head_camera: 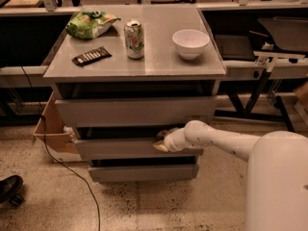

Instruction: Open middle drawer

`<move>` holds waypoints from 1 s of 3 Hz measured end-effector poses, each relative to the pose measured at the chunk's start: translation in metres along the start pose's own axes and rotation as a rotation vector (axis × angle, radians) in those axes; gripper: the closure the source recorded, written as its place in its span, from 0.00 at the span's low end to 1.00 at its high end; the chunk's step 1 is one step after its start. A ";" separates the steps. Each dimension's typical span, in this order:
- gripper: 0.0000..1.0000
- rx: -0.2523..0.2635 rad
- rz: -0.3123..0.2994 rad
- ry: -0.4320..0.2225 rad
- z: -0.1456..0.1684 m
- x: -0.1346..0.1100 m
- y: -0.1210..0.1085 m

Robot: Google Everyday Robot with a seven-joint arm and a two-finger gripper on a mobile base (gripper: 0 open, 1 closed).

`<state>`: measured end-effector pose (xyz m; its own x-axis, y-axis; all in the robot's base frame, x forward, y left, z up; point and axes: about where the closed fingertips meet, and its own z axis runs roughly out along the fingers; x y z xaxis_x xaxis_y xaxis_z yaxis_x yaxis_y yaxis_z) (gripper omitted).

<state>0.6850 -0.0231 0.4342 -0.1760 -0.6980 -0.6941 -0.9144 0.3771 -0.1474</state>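
Note:
The grey drawer unit holds three handleless drawers. The middle drawer (120, 148) has a flat grey front between the top drawer (134, 111) and the bottom drawer (142, 173). A dark gap shows above its top edge. My white arm reaches in from the right. My gripper (161, 141) is at the top edge of the middle drawer's front, right of its centre, with one tan fingertip reaching into the gap above it and the other in front of its face.
On the unit's top (159, 64) stand a green chip bag (90, 23), a dark snack bar (91, 56), a soda can (134, 39) and a white bowl (190, 43). A cardboard box (50, 129) and a black cable (67, 170) lie at the left. Metal table legs (257, 88) stand at the right.

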 end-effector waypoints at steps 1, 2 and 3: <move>0.96 0.000 0.000 0.000 -0.005 -0.005 -0.001; 1.00 0.000 0.000 0.000 -0.007 -0.006 -0.002; 0.98 -0.033 -0.001 0.018 -0.017 -0.003 0.016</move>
<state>0.6643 -0.0255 0.4459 -0.1815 -0.7095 -0.6809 -0.9262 0.3561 -0.1242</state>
